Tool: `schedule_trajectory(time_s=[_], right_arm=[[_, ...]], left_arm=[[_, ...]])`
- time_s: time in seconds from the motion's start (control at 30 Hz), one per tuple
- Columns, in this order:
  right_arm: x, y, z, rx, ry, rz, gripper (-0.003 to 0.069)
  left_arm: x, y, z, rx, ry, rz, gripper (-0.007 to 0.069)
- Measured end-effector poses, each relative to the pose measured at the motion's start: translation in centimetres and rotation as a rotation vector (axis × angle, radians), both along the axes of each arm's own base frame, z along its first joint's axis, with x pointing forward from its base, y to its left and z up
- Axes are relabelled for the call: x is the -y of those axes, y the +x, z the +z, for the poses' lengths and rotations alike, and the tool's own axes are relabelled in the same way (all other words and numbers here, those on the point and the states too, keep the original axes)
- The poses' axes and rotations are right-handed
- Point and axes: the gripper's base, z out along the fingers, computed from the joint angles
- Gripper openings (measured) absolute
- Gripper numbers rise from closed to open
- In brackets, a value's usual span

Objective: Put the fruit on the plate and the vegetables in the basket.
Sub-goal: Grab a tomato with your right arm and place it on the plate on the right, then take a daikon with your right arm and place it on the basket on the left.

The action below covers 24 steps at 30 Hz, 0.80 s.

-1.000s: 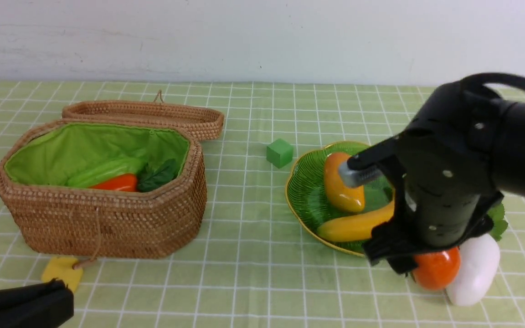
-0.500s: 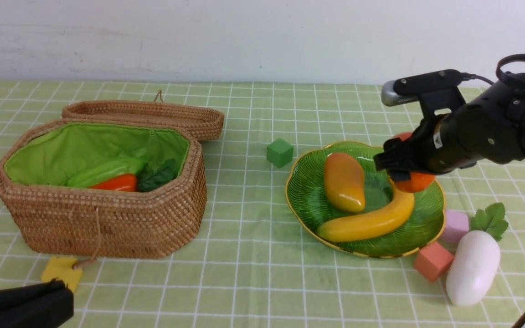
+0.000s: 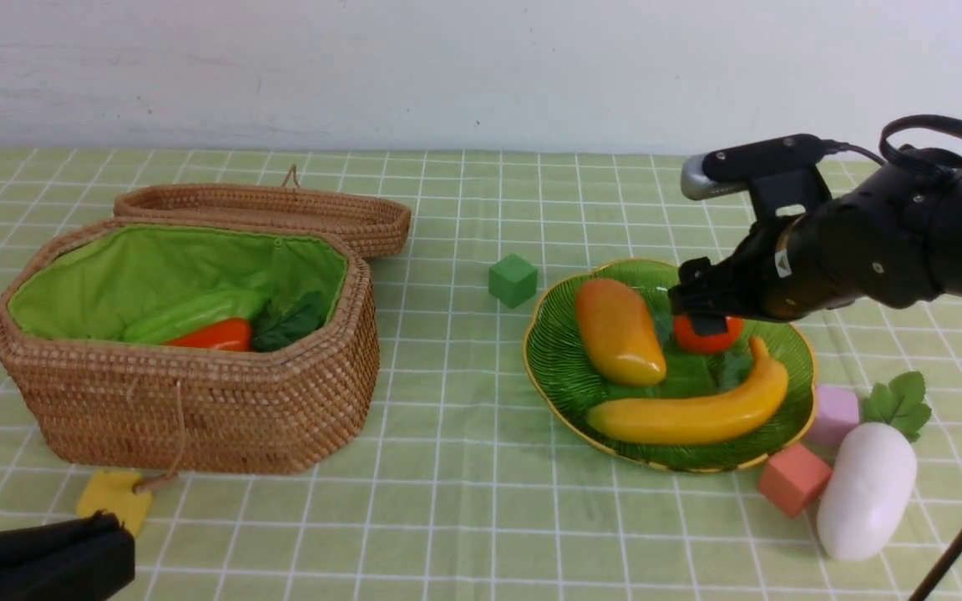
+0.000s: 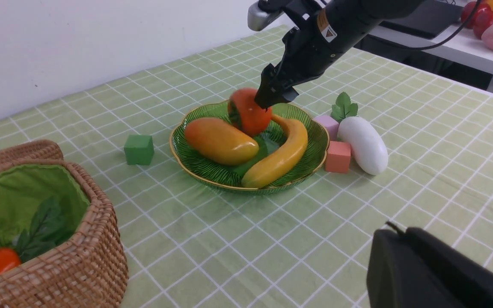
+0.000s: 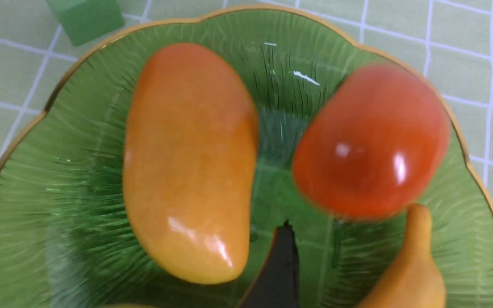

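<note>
Green checked cloth covers the table. Near its left edge stands the wicker basket, holding a carrot and a pod. Toward the right edge the green plate carries the banana, mango and persimmon. A white radish lies just beside the plate. The right gripper hangs spread over the persimmon. At the near left corner, the left gripper is closed.

Three fruits, three vegetables in view, four small coloured cubes, one green plate, one wicker basket
</note>
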Motion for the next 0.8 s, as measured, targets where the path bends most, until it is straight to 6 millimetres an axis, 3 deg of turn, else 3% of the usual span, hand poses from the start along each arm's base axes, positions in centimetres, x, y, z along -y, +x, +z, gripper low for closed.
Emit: schedule_trajectory(time_s=[0.1, 0.17, 0.33, 0.37, 0.4, 0.5, 0.6, 0.7, 0.8], right_arm=[[0.3, -0.5, 1.0, -0.028, 0.007, -0.033, 0.0613], [0.8, -1.7, 3.1, -0.058, 0.018, -0.076, 0.0549], [2.9, -6.2, 6.9, -0.218, -0.063, -0.137, 0.0349], [3.0, -6.2, 7.1, -0.214, -0.06, -0.139, 0.034], [4.0, -7.3, 7.3, -0.299, -0.092, -0.178, 0.0265], [5.3, -8.1, 6.9, -0.386, -0.108, -0.226, 0.0195], [7.4, -8.6, 4.7, -0.486, -0.05, -0.308, 0.0137], [8.6, -8.7, 2.5, -0.519, 0.114, -0.376, 0.0147], [9.0, -8.2, 1.4, -0.48, 0.263, -0.42, 0.0212]], left_arm=[[0.0, 0.0, 0.0, 0.0, 0.0, 0.0, 0.0004], [0.0, 0.0, 0.0, 0.0, 0.0, 0.0, 0.0004], [0.0, 0.0, 0.0, 0.017, 0.023, -0.008, 0.0005], [0.0, 0.0, 0.0, 0.019, 0.026, -0.01, 0.0005], [0.1, -0.1, -0.1, 0.035, 0.053, -0.024, 0.0005], [0.2, -0.2, -0.2, 0.052, 0.082, -0.047, 0.0005], [0.4, -0.4, -0.2, 0.071, 0.105, -0.087, 0.0005], [0.6, -0.6, -0.2, 0.083, 0.118, -0.124, 0.0005], [0.6, -0.7, -0.2, 0.089, 0.121, -0.137, 0.0008]])
